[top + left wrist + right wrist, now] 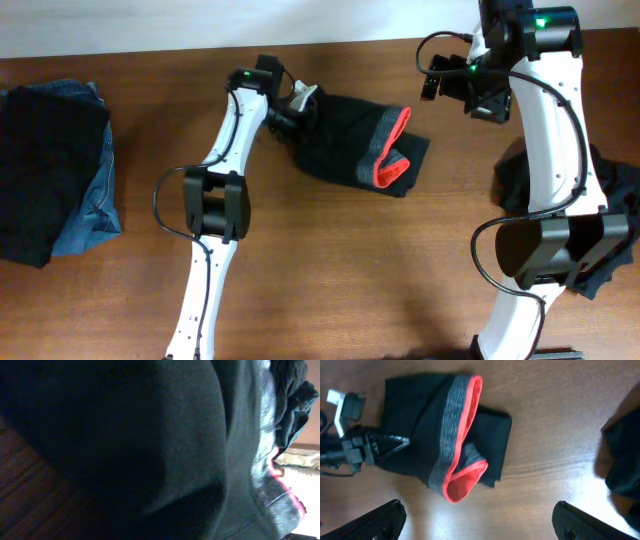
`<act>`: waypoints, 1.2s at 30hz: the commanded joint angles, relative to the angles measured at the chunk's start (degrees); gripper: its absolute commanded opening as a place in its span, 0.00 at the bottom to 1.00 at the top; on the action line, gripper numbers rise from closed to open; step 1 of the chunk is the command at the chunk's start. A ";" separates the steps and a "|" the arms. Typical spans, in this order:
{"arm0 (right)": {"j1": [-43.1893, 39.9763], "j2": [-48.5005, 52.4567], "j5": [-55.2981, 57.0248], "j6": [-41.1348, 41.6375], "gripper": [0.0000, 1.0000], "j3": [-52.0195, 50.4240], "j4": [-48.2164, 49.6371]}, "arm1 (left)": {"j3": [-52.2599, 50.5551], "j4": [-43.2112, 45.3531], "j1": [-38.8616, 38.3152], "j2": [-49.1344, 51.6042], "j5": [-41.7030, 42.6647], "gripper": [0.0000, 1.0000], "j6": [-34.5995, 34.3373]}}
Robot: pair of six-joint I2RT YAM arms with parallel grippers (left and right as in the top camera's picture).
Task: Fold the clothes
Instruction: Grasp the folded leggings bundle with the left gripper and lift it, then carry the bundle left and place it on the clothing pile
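1. The left pincer [292,118] sits at the left edge of the black trousers [345,145]. In the right wrist view its fingers [395,440] draw to a point on the cloth's edge, closed onto a pinch of fabric.
2. The left wrist view shows only what it grips: dark trouser cloth [150,450] fills the frame. A pink-lit waistband rim [280,480] shows at the right and a sliver of table [20,475] at lower left.
3. The trousers lie bunched on the wooden table [330,260]. The grey waistband [385,140] is on the side away from the left pincer, gaping with its red lining up. The right wrist view gives this best: a grey band [447,435] with a red mouth.
4. The right pincer [485,100] hangs just right of the trousers, off the cloth. Its jaws are spread wide with nothing between them.
5. There is open wood below the trousers, between the two arms, and the table's far edge is just above them.
6. A dark garment heap [610,200] lies well right of the trousers, partly under the right arm. It also shows in the left wrist view [295,395].
7. A stack of black and blue denim clothes [55,180] lies well left of the trousers, at the table's left edge.
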 commanded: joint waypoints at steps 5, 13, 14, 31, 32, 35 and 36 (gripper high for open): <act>-0.59 3.08 1.84 -0.55 0.99 -0.13 2.47 | 20.22 -11.69 8.24 1.44 -1.64 0.01 0.11; 0.17 10.01 1.55 -0.55 0.99 -0.13 2.45 | 19.89 -16.04 13.03 -7.80 -8.74 0.00 -1.86; 0.39 11.69 1.33 -0.55 0.99 -0.13 2.49 | 19.89 -16.24 13.42 -9.35 -9.94 0.00 -1.86; 9.79 19.30 0.72 -0.83 0.99 -0.13 4.33 | 19.89 -8.17 19.45 -28.81 -35.71 0.00 -19.63; 10.40 19.30 0.70 -1.29 0.99 -0.13 4.33 | 19.89 -8.15 20.37 -29.22 -36.46 0.01 -21.38; 11.54 19.30 0.70 -2.86 0.99 -0.13 4.02 | 19.89 -8.41 24.55 -29.83 -37.38 0.00 -26.36; 11.65 19.30 0.70 -3.91 0.99 -0.13 3.67 | 19.89 -8.70 26.82 -29.86 -37.46 0.01 -28.68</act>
